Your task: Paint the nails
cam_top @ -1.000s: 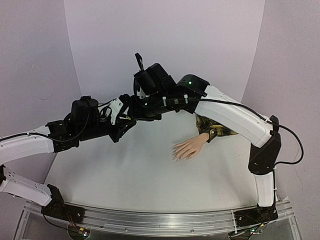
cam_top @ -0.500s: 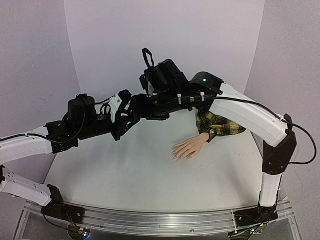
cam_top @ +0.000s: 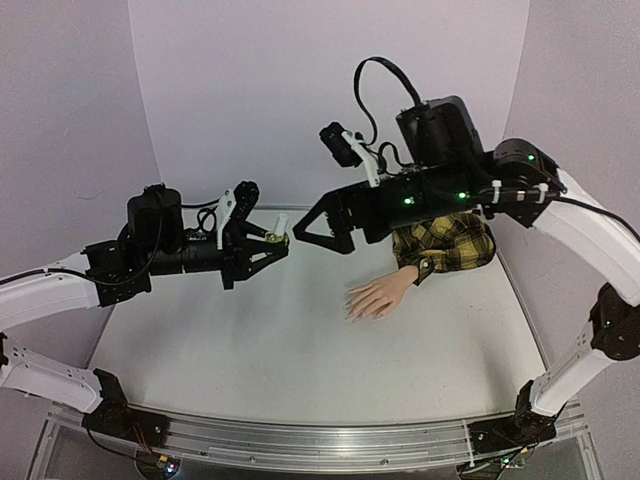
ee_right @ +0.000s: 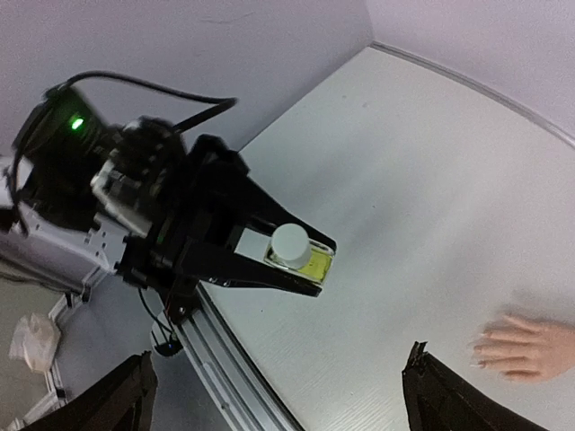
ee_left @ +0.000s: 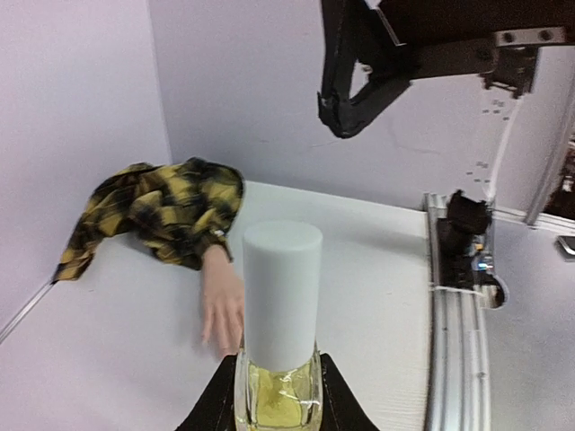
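A skin-coloured mannequin hand (cam_top: pixel 375 298) lies palm down on the white table, and its nails (cam_top: pixel 353 306) point left. A yellow-and-black plaid sleeve (cam_top: pixel 447 243) covers its wrist. My left gripper (cam_top: pixel 283 240) hangs above the table left of the hand, shut on a small yellowish bottle (cam_top: pixel 281 232) with a white cap (ee_left: pixel 281 296). The left wrist view shows the glass (ee_left: pixel 278 395) squeezed between the black fingers, with the hand (ee_left: pixel 223 305) behind. My right gripper (cam_top: pixel 300 232) hovers just right of the bottle, open wide and empty. Its wrist view looks down on the bottle (ee_right: pixel 301 253) and the hand (ee_right: pixel 530 346).
An aluminium rail (cam_top: pixel 300 440) runs along the table's near edge and appears again in the left wrist view (ee_left: pixel 458 341). Pale purple backdrop walls close off the back and both sides. The right arm arches high over the sleeve.
My right gripper has opened from nearly shut and pulled back to the right, off the bottle's cap. The cap stays on the bottle, which the left gripper still holds.
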Controlling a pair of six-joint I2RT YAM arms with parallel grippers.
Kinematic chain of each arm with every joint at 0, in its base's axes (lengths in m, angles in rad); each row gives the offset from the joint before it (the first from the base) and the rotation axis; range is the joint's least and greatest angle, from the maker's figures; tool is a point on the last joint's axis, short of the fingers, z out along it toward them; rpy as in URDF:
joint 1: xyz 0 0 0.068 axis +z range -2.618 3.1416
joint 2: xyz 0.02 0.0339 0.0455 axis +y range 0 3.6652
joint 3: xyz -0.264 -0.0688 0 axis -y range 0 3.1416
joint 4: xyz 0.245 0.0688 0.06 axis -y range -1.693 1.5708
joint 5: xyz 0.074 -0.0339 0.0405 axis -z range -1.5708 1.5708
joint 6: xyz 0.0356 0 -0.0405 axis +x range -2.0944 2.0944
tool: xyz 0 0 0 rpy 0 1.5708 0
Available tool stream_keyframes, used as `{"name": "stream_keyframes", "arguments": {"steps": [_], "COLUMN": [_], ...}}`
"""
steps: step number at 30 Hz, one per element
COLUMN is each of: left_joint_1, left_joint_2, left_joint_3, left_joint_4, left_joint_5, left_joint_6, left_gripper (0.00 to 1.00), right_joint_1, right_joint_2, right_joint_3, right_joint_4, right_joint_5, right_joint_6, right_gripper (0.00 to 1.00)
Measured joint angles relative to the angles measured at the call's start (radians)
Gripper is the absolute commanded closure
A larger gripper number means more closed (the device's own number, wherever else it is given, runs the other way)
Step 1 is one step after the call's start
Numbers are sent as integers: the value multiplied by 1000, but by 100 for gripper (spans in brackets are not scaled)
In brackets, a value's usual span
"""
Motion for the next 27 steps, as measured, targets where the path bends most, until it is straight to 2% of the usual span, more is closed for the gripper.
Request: {"name": "stream_keyframes", "arguments": {"steps": [3, 6, 11, 14, 21, 27], "left_joint_1": [2, 2, 2, 2, 2, 2], "left_joint_2": [-1, -1, 0, 15, 60, 70], "left_joint_3": [32, 82, 135, 157, 175, 175], "left_joint_4": [-8, -7, 63, 101, 129, 129], "left_joint_5": [159, 325, 566, 677, 813, 837], "left_joint_6": [-36, -83, -195, -247, -305, -314], "left_gripper": [100, 100, 100, 100, 100, 100], "right_joint_1": [-22, -49, -67, -67, -67, -67], "right_joint_2": [-74, -103, -83, -27, 92, 150], "right_joint_3": [-75, -104, -87, -24, 103, 167], "right_joint_4": [50, 115, 182, 202, 236, 251], "right_joint_5": [-163, -335, -531, -619, -735, -800], "right_joint_6": [-142, -250, -371, -416, -452, -444], "right_gripper": [3, 8, 28, 34, 50, 55]}}
